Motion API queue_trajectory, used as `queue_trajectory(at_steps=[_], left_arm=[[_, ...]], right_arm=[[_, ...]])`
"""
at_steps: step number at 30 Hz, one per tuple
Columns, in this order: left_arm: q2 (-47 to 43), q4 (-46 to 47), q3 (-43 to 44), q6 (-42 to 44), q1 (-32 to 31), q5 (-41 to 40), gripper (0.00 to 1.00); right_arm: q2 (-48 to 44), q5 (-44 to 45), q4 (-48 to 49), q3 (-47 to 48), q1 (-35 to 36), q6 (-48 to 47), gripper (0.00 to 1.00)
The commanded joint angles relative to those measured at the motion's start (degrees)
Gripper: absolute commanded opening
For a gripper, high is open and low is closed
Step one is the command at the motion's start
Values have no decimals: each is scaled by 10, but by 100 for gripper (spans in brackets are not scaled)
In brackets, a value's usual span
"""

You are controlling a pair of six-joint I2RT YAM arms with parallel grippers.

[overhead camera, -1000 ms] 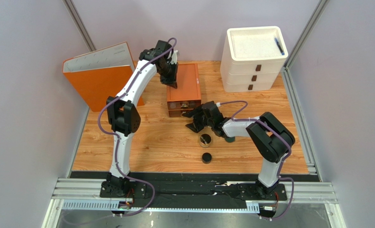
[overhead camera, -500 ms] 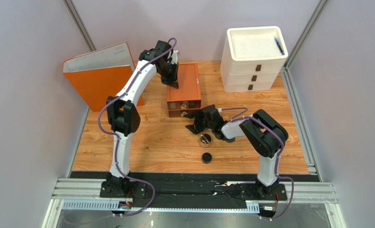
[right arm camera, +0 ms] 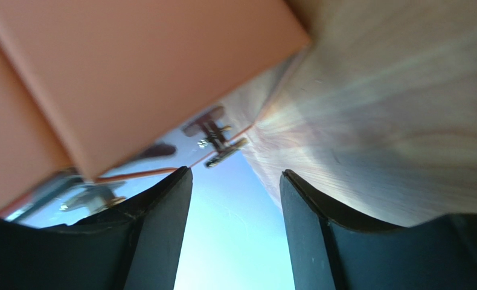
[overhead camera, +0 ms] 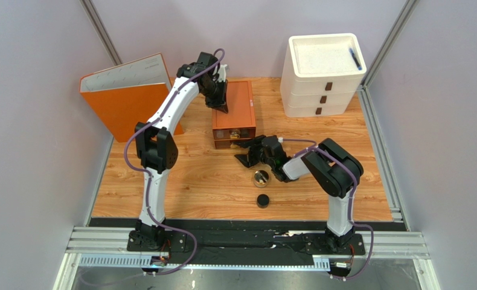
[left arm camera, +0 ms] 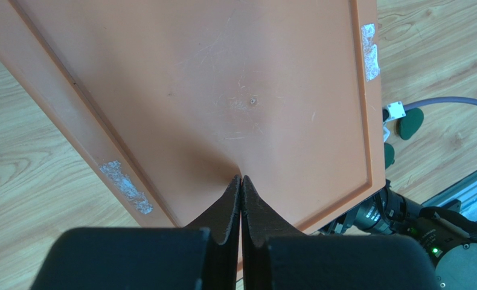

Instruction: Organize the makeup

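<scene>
A round gold jar (overhead camera: 260, 177) and a small black pot (overhead camera: 262, 200) stand on the wooden table in front of a closed orange-brown box (overhead camera: 238, 106). Two dark green discs (left arm camera: 411, 122) lie beside the box's corner in the left wrist view. My left gripper (overhead camera: 221, 106) is shut with nothing in it, and its tips (left arm camera: 241, 178) rest on the box lid (left arm camera: 223, 78). My right gripper (overhead camera: 245, 156) lies low at the box's front, just behind the gold jar. It is open (right arm camera: 235, 175), nothing sits between its fingers, and the box's latch (right arm camera: 218, 138) is ahead of them.
A white drawer unit (overhead camera: 322, 75) stands at the back right with a black pen (overhead camera: 355, 58) on top. An orange binder (overhead camera: 129, 96) leans at the back left. Grey walls close in both sides, and a rail runs along the near edge.
My right gripper has crept toward the box's front and its elbow has folded leftward. The left arm, the jar and the pot have not moved.
</scene>
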Motion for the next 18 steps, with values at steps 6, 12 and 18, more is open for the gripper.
queue_trajectory(at_steps=[6,12,18], left_arm=[[-6,-14,-20,10,1,4,0],[-8,-17,-20,13,1,3,0],[-10,-21,-20,16,1,3,0]], right_arm=[[18,3,9,14,-10,20,61],[33,5,-57,45,-11,13,61],[43,-8,-88,71,-15,9,60]])
